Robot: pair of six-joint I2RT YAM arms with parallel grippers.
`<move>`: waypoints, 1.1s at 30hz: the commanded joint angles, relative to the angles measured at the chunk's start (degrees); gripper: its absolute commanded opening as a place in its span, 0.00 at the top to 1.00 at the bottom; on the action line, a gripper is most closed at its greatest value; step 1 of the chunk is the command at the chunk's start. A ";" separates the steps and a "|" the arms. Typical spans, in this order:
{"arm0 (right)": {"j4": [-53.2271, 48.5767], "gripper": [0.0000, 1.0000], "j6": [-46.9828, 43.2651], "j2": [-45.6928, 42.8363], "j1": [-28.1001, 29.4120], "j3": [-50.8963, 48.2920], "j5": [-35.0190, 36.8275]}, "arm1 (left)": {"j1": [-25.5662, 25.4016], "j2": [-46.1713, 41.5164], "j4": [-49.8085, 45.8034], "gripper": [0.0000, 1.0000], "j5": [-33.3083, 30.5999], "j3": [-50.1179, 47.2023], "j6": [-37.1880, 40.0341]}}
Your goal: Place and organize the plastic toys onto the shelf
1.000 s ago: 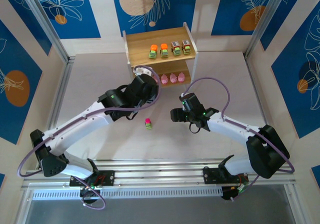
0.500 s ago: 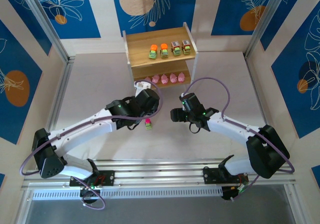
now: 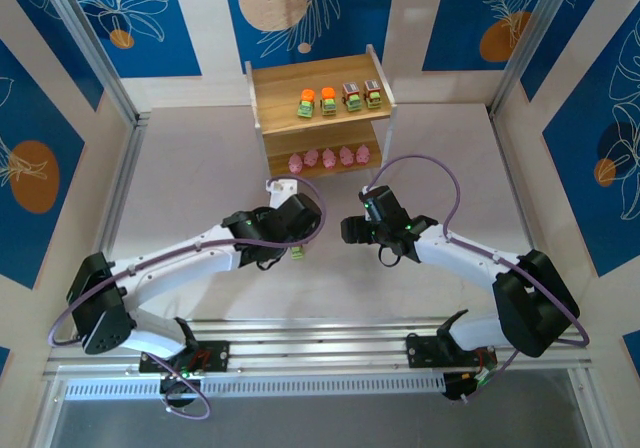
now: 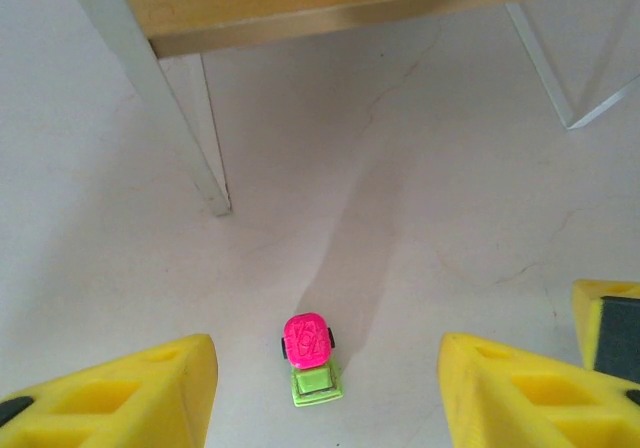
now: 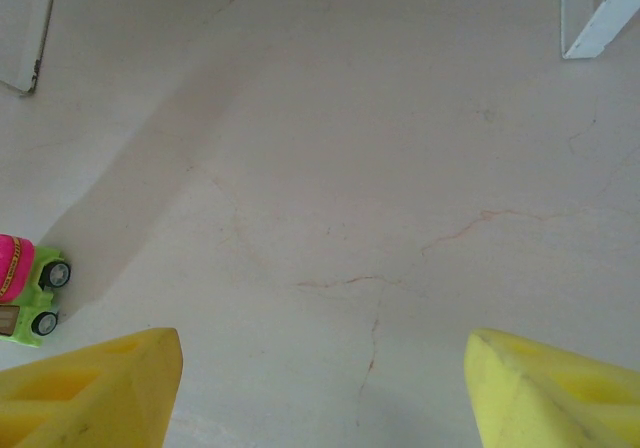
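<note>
1. Two yellow left fingers (image 4: pixel 130 393) are standing wide apart, holding nothing. The left gripper (image 4: pixel 325 368) is hovering over the pink-topped green car (image 4: pixel 311 353).
2. The car is sitting upright on the table (image 4: pixel 450 218), just in front of the shelf (image 3: pixel 280 80).
3. It's looking tiny, light, hard and probably slick. I'm favouring a pinch across the flat green sides.
4. The right gripper (image 5: pixel 322 368) is hanging wide open and empty, in front of the shelf.

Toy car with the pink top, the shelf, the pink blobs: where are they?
Toy car with the pink top (image 4: pixel 306 336): left wrist view, its pink top.
Shelf (image 3: pixel 275 93): top external view, bare upper board.
Pink blobs (image 3: pixel 328 156): top external view, middle blob of the row.
</note>
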 commanded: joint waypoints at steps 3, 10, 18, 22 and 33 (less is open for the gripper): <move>0.06 0.25 0.62 -0.83 -0.04 0.67 -0.77 | -0.57 2.77 2.52 0.40 0.81 -2.75 -3.43; 0.07 0.25 0.63 -0.76 -0.04 0.55 -0.75 | -0.57 7.08 5.42 0.40 3.02 -4.97 -5.20; 0.06 0.25 0.61 -0.66 -0.07 0.69 -0.82 | -0.58 10.30 8.57 0.40 5.13 -7.99 -7.61; 0.15 0.25 0.62 -0.50 -0.07 0.75 -0.99 | -0.56 11.67 9.68 0.41 5.99 -9.07 -8.75; 0.10 0.25 0.61 -0.27 -0.03 0.79 -1.12 | -0.67 15.45 11.15 0.43 6.68 -9.88 -10.16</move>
